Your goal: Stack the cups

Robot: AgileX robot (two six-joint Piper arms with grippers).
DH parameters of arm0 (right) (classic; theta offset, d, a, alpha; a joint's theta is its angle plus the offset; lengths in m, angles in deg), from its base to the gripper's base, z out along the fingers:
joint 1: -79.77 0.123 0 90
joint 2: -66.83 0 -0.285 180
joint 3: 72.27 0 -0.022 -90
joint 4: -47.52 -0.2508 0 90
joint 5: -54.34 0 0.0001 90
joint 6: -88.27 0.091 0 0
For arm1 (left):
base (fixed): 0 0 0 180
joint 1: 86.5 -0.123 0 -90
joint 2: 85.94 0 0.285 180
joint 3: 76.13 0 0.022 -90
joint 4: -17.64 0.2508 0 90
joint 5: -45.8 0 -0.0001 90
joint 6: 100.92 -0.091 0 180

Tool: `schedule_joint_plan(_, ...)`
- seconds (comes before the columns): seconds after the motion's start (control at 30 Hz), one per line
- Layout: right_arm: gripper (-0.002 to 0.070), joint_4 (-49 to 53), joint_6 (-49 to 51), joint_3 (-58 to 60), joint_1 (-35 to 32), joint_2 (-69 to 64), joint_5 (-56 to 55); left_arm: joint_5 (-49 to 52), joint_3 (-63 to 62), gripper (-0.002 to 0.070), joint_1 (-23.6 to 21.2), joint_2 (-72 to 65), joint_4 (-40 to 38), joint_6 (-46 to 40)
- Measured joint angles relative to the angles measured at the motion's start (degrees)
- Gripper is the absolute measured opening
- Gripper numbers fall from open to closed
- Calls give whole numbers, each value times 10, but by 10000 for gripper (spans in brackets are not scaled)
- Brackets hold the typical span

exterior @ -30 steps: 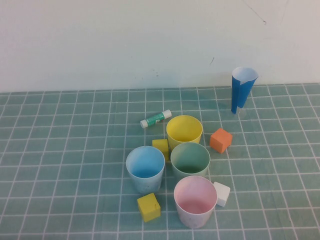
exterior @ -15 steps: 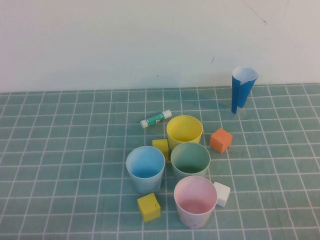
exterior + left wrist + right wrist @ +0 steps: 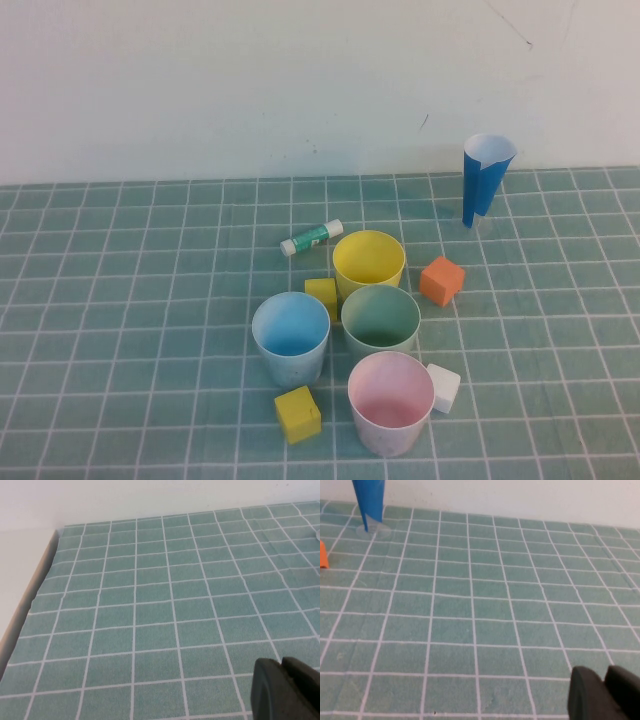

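Four cups stand upright and apart in a tight cluster at the middle of the green grid mat in the high view: a yellow cup (image 3: 369, 263) farthest back, a green cup (image 3: 380, 321) in front of it, a light blue cup (image 3: 291, 338) to the left, and a pink cup (image 3: 391, 402) nearest the front. None is inside another. Neither arm shows in the high view. My left gripper (image 3: 281, 662) is shut and empty above bare mat. My right gripper (image 3: 606, 672) is shut and empty above bare mat, away from the cups.
A tall dark-blue paper cone (image 3: 486, 178) stands at the back right and also shows in the right wrist view (image 3: 370, 502). A glue stick (image 3: 311, 237), an orange cube (image 3: 441, 279), two yellow cubes (image 3: 298, 414) (image 3: 322, 293) and a white cube (image 3: 442, 387) lie around the cups.
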Motion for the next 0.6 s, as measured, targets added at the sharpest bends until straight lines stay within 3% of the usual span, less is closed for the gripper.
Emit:
schedule_joint_plan(0.27,71,0,0,0,0,0,0,-4,0,-2,0,0,-30,20)
schedule_joint_plan(0.47,71,0,0,0,0,0,0,-43,1,-2,0,0,-388,185)
schedule_joint_plan(0.6,71,0,0,0,0,0,0,-79,1,-2,0,0,-473,179)
